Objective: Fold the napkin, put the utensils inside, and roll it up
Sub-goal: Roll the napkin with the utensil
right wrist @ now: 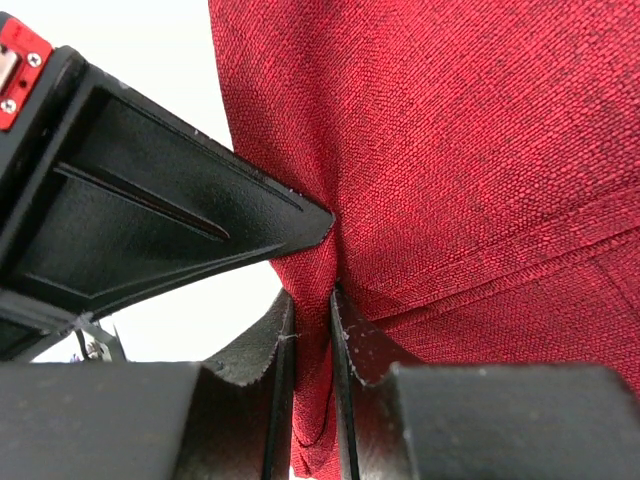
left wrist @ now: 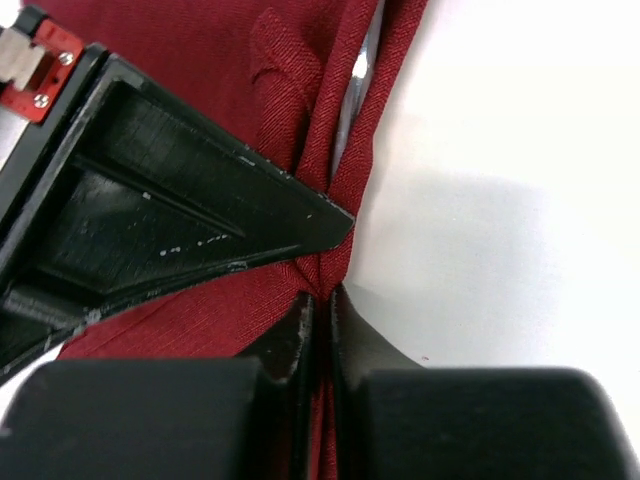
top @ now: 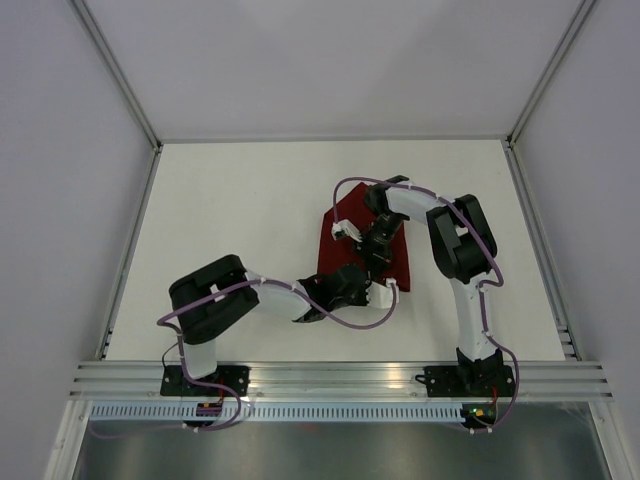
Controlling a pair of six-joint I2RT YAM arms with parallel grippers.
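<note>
The dark red napkin [top: 327, 255] lies bunched at mid-table, partly hidden under both wrists. My left gripper [top: 378, 290] is at its near right edge, shut on a folded ridge of the napkin [left wrist: 200, 60], the cloth pinched between the fingertips [left wrist: 300, 325]. In the open fold beyond them a thin silvery strip [left wrist: 352, 95] shows, which looks like the knife blade of the utensils; the handle is hidden. My right gripper [top: 370, 255] comes from the far side and is shut on a gathered pinch of the napkin [right wrist: 470, 150], with cloth filling the gap between its pads [right wrist: 350, 335].
White table top [top: 230, 210] surrounds the cloth, bounded by grey walls at the back and sides and an aluminium rail [top: 330, 378] along the near edge. The two wrists sit close together over the cloth. Purple cables loop off both arms.
</note>
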